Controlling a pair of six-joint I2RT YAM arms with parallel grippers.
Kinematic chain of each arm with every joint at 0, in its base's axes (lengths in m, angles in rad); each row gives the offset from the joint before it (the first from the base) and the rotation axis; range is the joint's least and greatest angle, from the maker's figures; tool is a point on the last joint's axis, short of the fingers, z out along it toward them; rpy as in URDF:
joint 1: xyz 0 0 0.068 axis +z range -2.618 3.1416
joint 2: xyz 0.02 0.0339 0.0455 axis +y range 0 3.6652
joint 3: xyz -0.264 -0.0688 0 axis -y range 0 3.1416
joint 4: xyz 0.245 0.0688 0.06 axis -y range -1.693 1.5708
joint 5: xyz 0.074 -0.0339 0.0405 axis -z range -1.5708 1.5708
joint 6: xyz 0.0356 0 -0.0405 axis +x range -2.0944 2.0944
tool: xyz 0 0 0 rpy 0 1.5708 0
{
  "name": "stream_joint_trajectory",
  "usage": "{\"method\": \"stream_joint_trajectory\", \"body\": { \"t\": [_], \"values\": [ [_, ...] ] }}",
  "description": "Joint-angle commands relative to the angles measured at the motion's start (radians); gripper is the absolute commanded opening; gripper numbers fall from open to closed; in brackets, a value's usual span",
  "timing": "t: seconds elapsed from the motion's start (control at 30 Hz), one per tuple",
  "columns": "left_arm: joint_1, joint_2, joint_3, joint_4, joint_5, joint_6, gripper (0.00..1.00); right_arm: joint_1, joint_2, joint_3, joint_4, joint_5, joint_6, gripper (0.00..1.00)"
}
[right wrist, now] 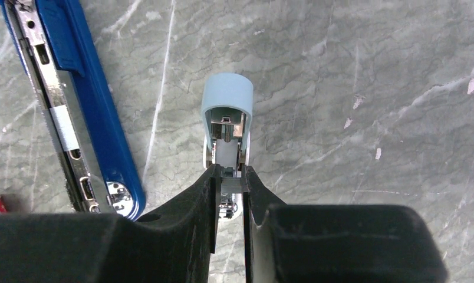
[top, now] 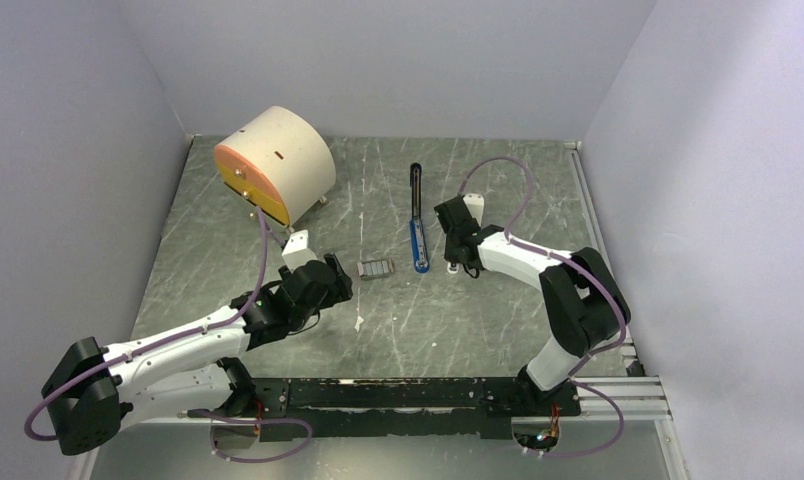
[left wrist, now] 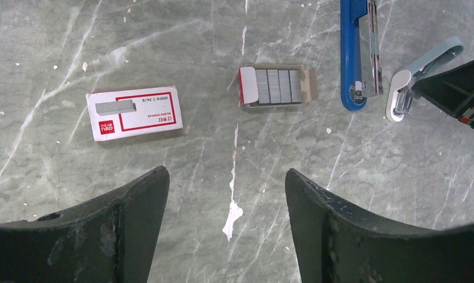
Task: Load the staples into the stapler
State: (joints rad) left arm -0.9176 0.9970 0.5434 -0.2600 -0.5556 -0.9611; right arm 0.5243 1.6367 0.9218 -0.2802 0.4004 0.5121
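Note:
The stapler (top: 418,228) lies opened flat at mid-table, blue body with a black far end; its metal rail shows in the left wrist view (left wrist: 351,53) and the right wrist view (right wrist: 99,118). The staples (left wrist: 277,86) are grey strips in a small open cardboard tray, just left of the stapler's near end (top: 375,268). My left gripper (left wrist: 226,183) is open and empty, a short way left of the staples (top: 338,280). My right gripper (right wrist: 230,177) is shut on a grey staple strip, over a small light-blue and white stapler, right of the big stapler's blue end (top: 458,258).
A red-and-white staple box (left wrist: 134,112) lies left of the staples. A large beige cylinder with an orange face (top: 275,165) stands at the back left. Pale walls close in the table on three sides.

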Motion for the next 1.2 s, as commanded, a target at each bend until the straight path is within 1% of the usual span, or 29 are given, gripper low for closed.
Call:
{"method": "stream_joint_trajectory", "body": {
  "t": [0.0, 0.4, 1.17],
  "values": [
    [0.005, 0.000, 0.029, 0.004, 0.001, 0.006, 0.77, -0.007, -0.052, -0.001, 0.019, 0.020, 0.014, 0.21],
    [0.006, -0.001, 0.024, 0.001, 0.000, 0.004, 0.77, -0.007, -0.016, 0.008, 0.025, -0.010, 0.039, 0.20],
    [0.006, 0.011, 0.015, 0.011, 0.005, 0.001, 0.77, -0.007, -0.005, -0.001, 0.017, 0.012, 0.036, 0.20]
  ]
}}
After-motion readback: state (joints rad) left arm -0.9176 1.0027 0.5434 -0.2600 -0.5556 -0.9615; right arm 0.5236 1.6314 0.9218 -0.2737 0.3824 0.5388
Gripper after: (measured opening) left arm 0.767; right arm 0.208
